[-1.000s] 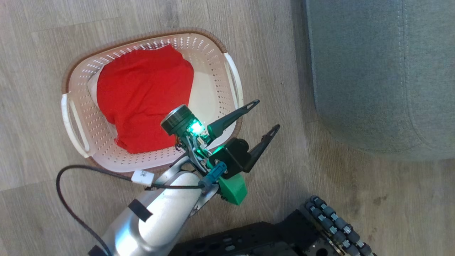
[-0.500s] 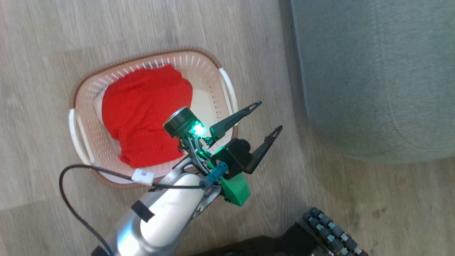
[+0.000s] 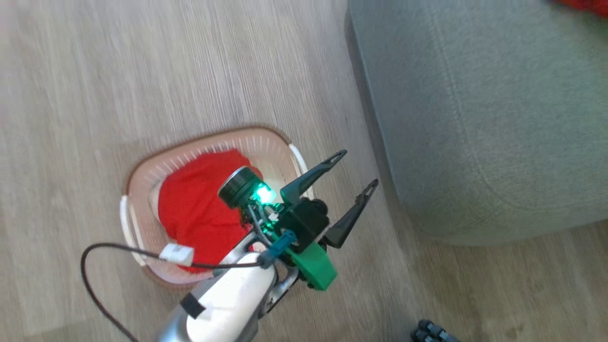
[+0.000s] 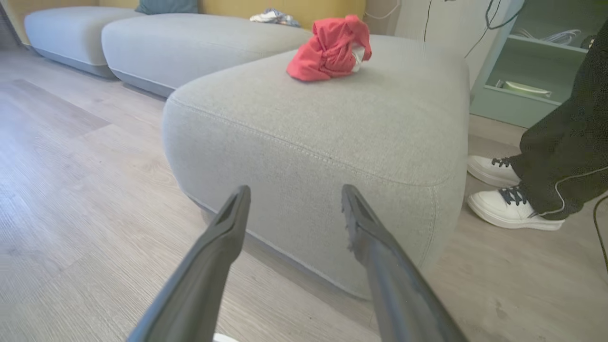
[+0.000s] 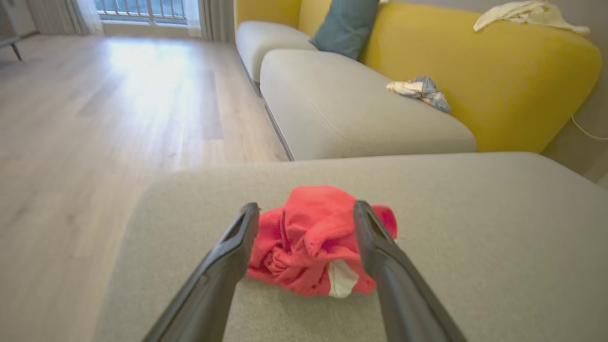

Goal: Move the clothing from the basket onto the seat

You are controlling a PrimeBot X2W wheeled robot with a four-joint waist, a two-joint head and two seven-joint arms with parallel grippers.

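On the seat (image 4: pixel 332 142), one red garment (image 5: pixel 313 242) lies bunched just ahead of the right pincer (image 5: pixel 306 205), wide and empty. Second garment (image 3: pixel 199 213) sits in the basket (image 3: pixel 142 178) beside the seat; left pincer (image 3: pixel 359 167), wide, empty, hovers over its seat-side rim. Judged halfway; next: descend, pinch fabric.
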